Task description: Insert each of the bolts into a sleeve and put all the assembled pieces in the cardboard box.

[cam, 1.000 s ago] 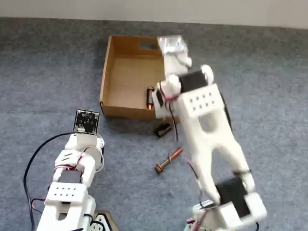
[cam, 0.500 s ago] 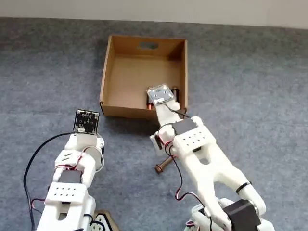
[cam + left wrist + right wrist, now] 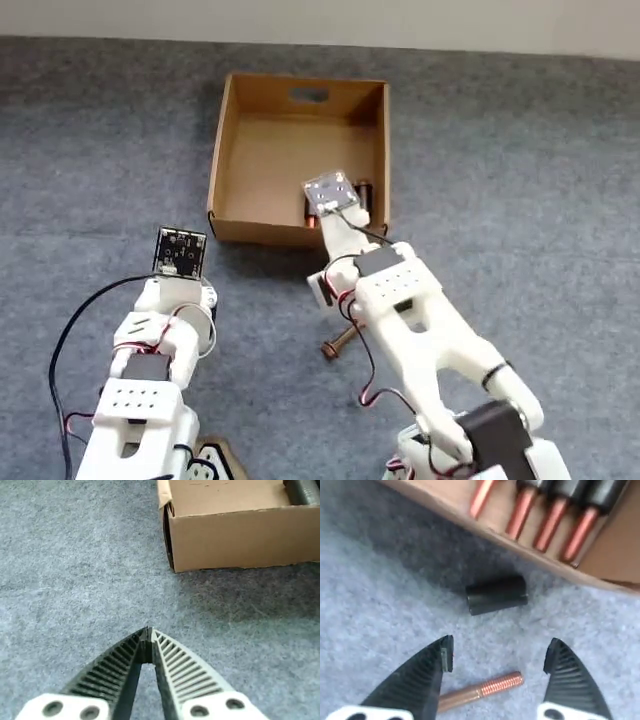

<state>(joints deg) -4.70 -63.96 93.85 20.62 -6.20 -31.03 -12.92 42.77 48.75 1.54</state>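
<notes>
High view: the cardboard box (image 3: 214, 170) sits open-topped on the grey carpeted table (image 3: 520, 150), toward its far edge; assembled pieces (image 3: 311, 212) lie inside along the box's near wall, toward its near right corner; the right arm (image 3: 410, 310) stretches from the table's near edge up to that wall, its wrist hanging over the carpet and the box's near right corner; a loose bolt (image 3: 340, 343) lies on the carpet beside this arm, on the near side of the box and apart from it; the left arm (image 3: 150, 350) reaches forward from the near left of the table, its gripper just short of the box's near left corner.

Left wrist view: the left gripper (image 3: 148, 632) hangs over bare carpet with its fingers pressed together at the tips and nothing between them; the box's corner stands ahead of it, apart from it; a dark sleeved piece shows inside, against the wall.

Right wrist view: the right gripper (image 3: 501, 652) has its fingers spread wide and is empty; a black sleeve (image 3: 496, 595) lies on its side on the carpet just outside the box's wall; the copper bolt lies on the carpet nearer the gripper, its threaded end in the gap between the two fingers, touching neither; four sleeved bolts lie side by side in the box beyond the wall.
</notes>
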